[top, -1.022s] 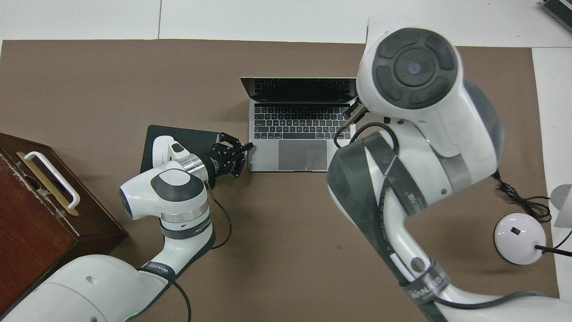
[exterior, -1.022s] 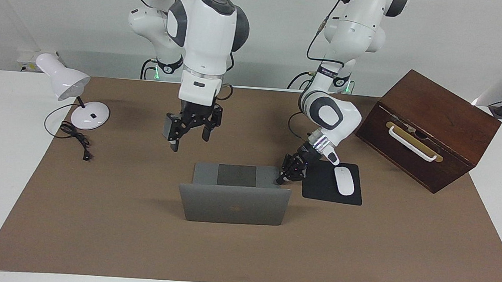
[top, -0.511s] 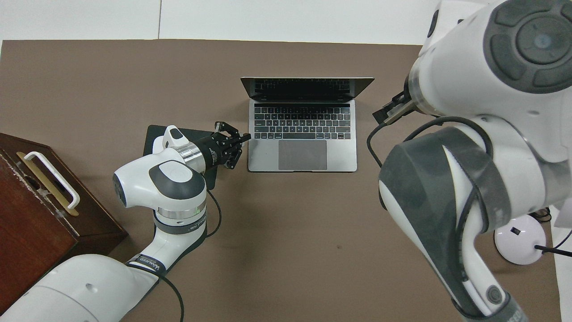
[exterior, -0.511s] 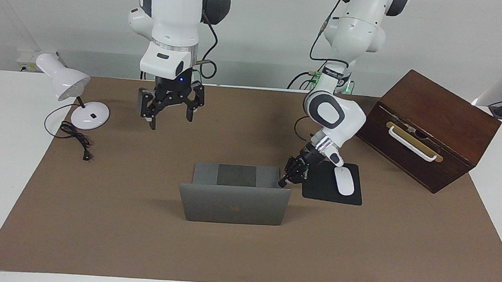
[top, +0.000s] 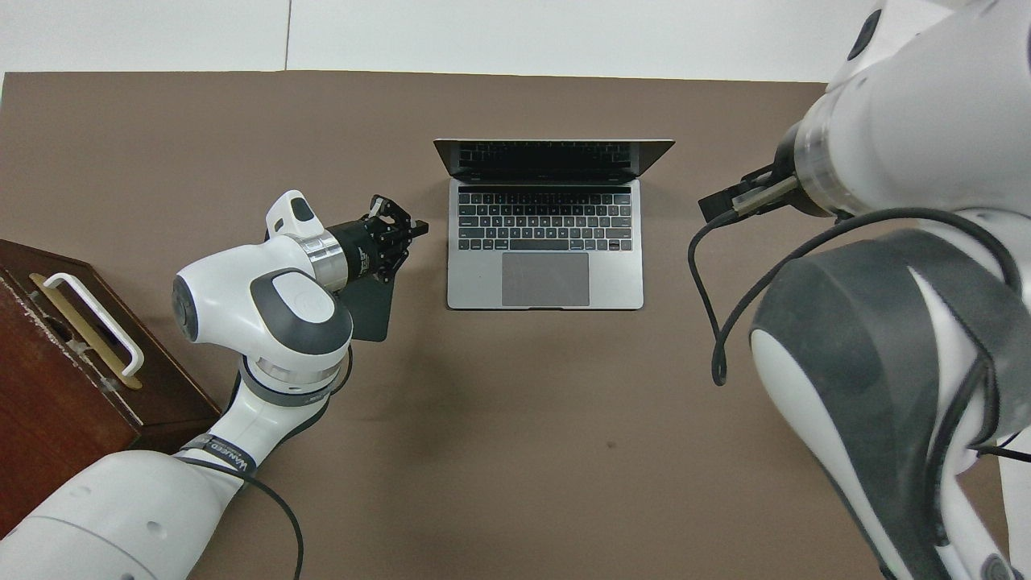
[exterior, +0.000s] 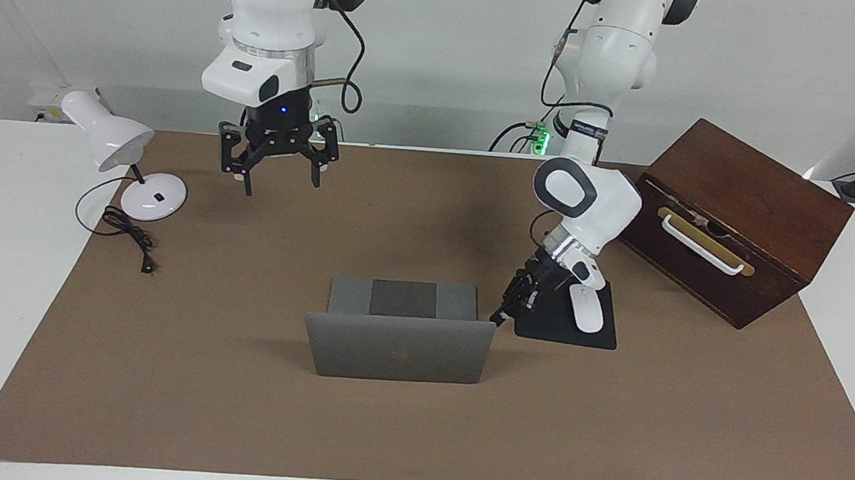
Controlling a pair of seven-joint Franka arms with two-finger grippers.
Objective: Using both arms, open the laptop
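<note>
Facing view shows the laptop (exterior: 399, 328) standing open in the middle of the brown mat (exterior: 231, 408), lid upright with its logo side turned away from the robots and the keyboard deck flat toward them; its long axis runs from one arm's end of the table to the other. The left gripper (exterior: 499, 318), fingertips pinched together on nothing, sits low just beside the laptop's corner at the left arm's end, over the edge of the black mouse pad (exterior: 552, 328) and apart from the deck. The right gripper (exterior: 280, 179), fingers spread and empty, hangs high over bare mat, well apart from the laptop. Judging by the upright lid, the opening looks done, and the left gripper is much the closer to the laptop.
</note>
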